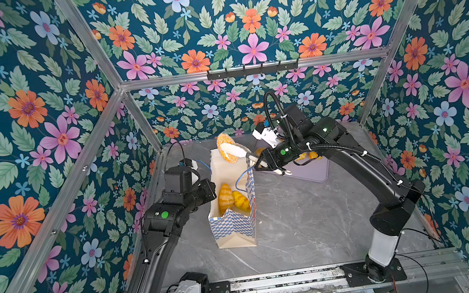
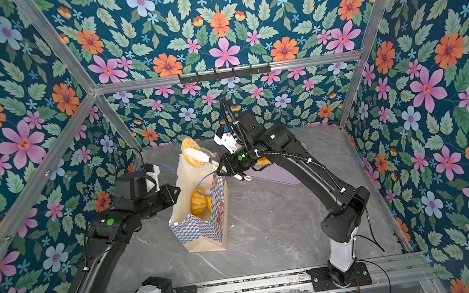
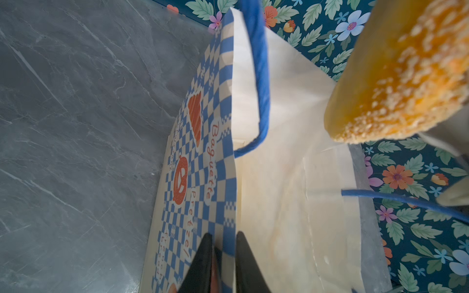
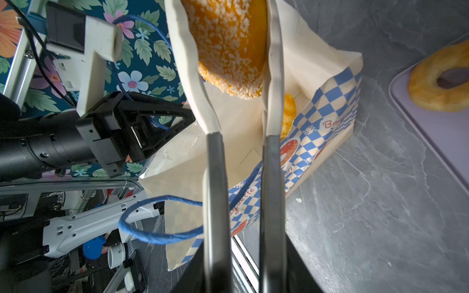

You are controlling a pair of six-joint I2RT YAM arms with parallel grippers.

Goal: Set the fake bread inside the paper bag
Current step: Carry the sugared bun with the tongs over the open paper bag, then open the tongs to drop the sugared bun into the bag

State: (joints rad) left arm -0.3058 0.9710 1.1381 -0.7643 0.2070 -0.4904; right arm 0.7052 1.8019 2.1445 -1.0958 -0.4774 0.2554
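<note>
Top views: right end effector [image 1: 226, 150] grips the sugared donut [image 1: 221, 141] above the open paper bag [image 1: 233, 227], mid-surface. Left wrist: left end effector [image 3: 223, 253] clamps the bag's left rim, seemingly to keep it open. Right wrist: plain donut [image 4: 426, 88] waits on the far-right tray [image 4: 436, 142].

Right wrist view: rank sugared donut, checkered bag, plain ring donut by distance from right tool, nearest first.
1. sugar-crusted orange donut: clamped in the right tool.
2. blue-and-white checkered paper bag: just below, mouth open.
3. plain golden ring donut: off to the side, on the lilac tray.
</note>
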